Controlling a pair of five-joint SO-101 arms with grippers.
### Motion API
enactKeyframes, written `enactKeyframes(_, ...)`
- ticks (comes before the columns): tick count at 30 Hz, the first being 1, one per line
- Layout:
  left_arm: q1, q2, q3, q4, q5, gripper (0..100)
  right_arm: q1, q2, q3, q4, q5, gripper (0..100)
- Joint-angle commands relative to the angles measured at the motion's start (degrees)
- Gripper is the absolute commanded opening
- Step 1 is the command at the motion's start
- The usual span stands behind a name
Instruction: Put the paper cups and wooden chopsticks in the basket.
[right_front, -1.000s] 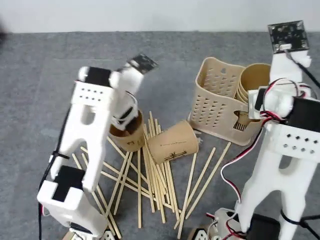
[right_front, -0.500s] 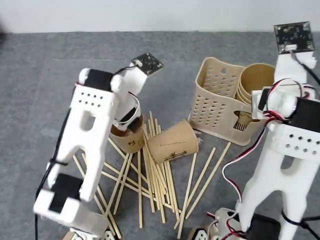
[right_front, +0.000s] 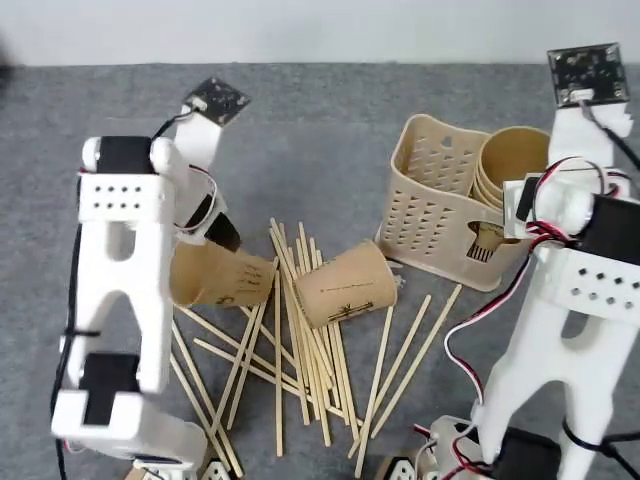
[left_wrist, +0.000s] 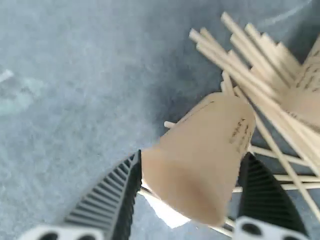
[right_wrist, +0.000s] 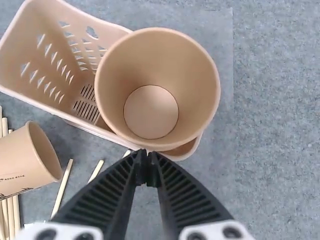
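Grey matting covers the surface (right_front: 330, 130), and wooden chopsticks (right_front: 300, 370) lie strewn in a loose heap between the two arms. The left gripper (left_wrist: 192, 165) has its jaws spread around a paper cup (left_wrist: 200, 150), letting it go so that it tips over at the heap's edge. I can't tell whether it is clear of the sticks. A second paper cup (right_front: 345, 285) lies on its side on the chopsticks, just beside the basket (right_front: 430, 215), which already holds a stack of cups (right_front: 510, 160). The right gripper (right_wrist: 146, 167) hangs over that stack, jaws pressed together and empty. As I read it, this cup is being released. Next it needs lifting clear of the lying cup and the basket wall, then righting. The right arm may crowd the drop.
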Motion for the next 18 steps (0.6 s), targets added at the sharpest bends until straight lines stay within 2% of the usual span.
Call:
enactKeyframes(1, -0.8, 3.0, -2.6, -1.1, -0.9, 30, 0.6, -3.0, -1.4, 0.7, 0.6, 0.9)
enactKeyframes(6, -2.5, 3.5, -4.4, -0.5, -0.9, 30, 0.3, -3.0, -1.4, 2.9, 0.6, 0.9)
enactKeyframes(11, -8.0, 3.6, -8.8, 4.0, -6.4, 30, 0.6, -3.0, -1.4, 2.9, 0.6, 0.9)
enactKeyframes(18, -18.0, 4.0, -8.4, 3.9, -10.1, 30, -1.1, -3.0, -1.4, 2.9, 0.6, 0.9)
